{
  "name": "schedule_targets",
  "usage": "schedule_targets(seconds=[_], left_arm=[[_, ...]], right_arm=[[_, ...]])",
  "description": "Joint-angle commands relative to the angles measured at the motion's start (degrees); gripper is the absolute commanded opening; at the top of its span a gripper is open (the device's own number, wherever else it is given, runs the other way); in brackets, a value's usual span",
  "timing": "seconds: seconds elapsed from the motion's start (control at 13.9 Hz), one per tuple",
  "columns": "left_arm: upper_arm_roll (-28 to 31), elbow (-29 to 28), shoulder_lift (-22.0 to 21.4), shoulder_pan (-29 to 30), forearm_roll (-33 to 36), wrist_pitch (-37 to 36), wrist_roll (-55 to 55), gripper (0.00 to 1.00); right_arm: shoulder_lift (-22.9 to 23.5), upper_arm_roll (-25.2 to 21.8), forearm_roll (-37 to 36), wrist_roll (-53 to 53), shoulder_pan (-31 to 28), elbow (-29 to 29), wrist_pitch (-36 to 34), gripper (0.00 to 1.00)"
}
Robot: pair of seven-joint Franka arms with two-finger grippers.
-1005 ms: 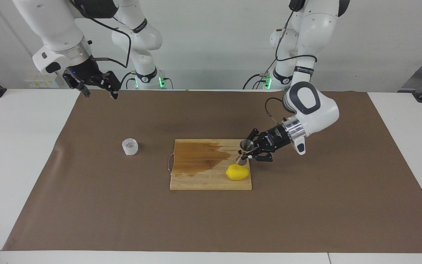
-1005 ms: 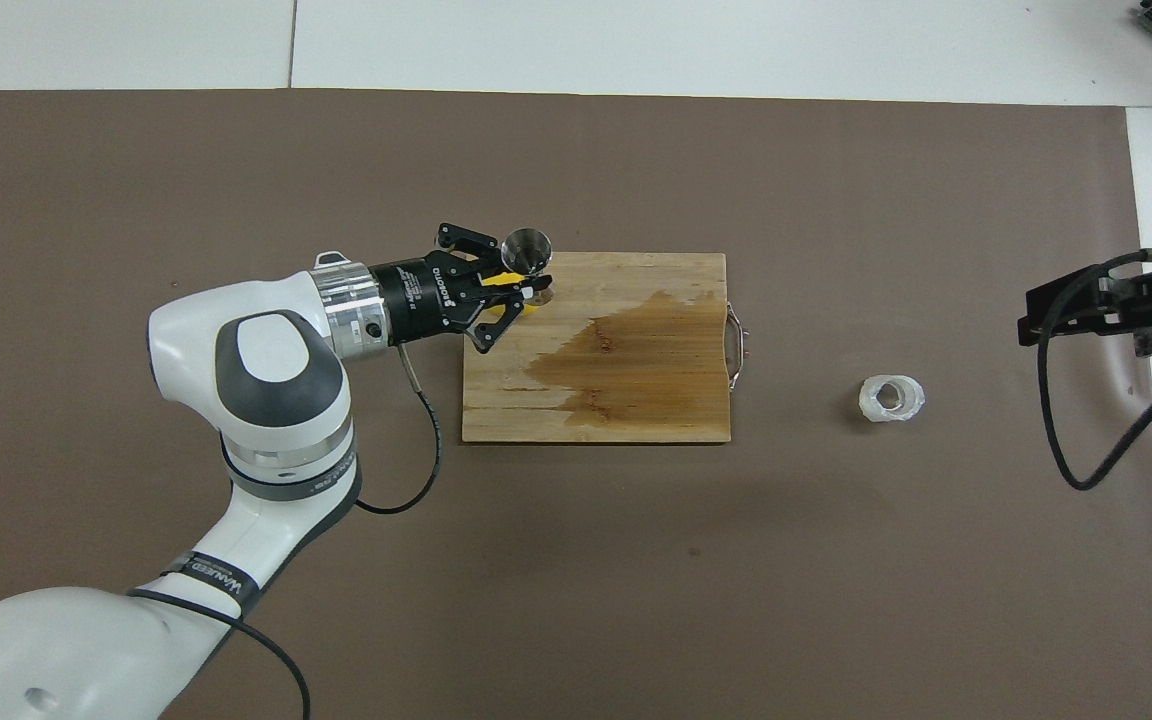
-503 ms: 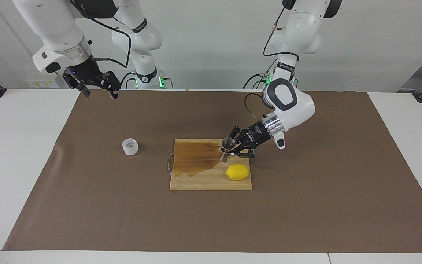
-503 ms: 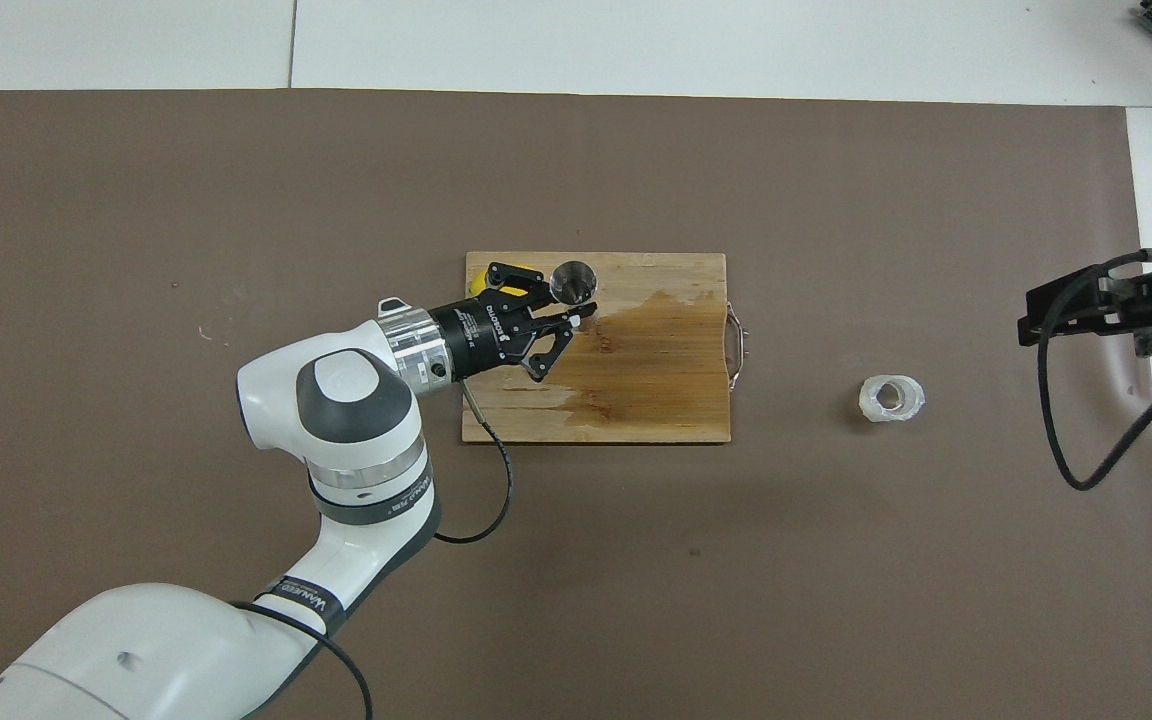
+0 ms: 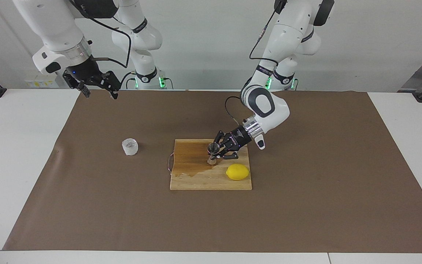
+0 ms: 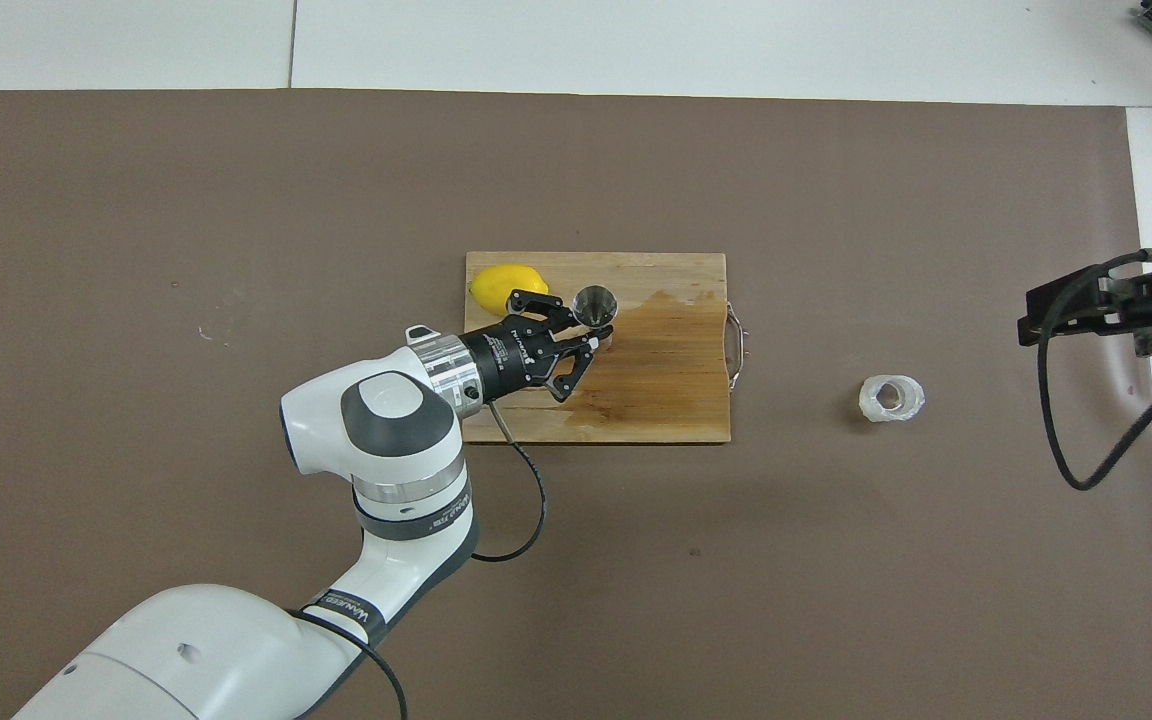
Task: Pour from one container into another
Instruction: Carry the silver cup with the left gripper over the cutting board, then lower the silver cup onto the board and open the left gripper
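Carried toward the right arm's end, shiny hourglass jigger (image 5: pixel 212 153) stands upright.

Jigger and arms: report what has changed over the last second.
The left gripper, shut on the jigger throughout, carried it over the cutting board, off the lemon and toward the right arm's end, to above the wet patch. The plastic cup, lemon and board stayed put; the right gripper still waits open above the table's edge.

crinkled whitish plastic cup (image 5: pixel 129 146) stands upright on the brown mat toward the right arm's end; shiny steel jigger (image 5: pixel 212 154) held upright above the wet board, mouth up.
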Motion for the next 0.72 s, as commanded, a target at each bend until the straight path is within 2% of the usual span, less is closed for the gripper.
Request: schedule_targets(seconds=[0.0, 0.43, 0.5, 0.65], left_arm=[[0.6, -0.7, -0.1, -1.7, -2.6, 2.0, 2.6, 0.00], [0.7, -0.6, 0.2, -2.7, -2.8, 3.7, 4.0, 0.00], [0.8, -0.6, 0.2, -2.7, -2.5, 3.8, 4.7, 0.10], [0.8, -0.4, 0.2, -2.2, -1.9, 3.9, 8.6, 0.59]], right_arm=[[-1.0, 0.4, 1.3, 0.6, -0.8, -1.0, -0.4, 1.00], [-1.1, 0.4, 1.2, 0.6, -0.8, -1.0, -0.4, 1.00], [-1.1, 0.4, 1.2, 0.6, -0.8, -1.0, -0.4, 1.00], [-1.1, 0.4, 1.3, 0.6, -0.8, -1.0, -0.4, 1.00]])
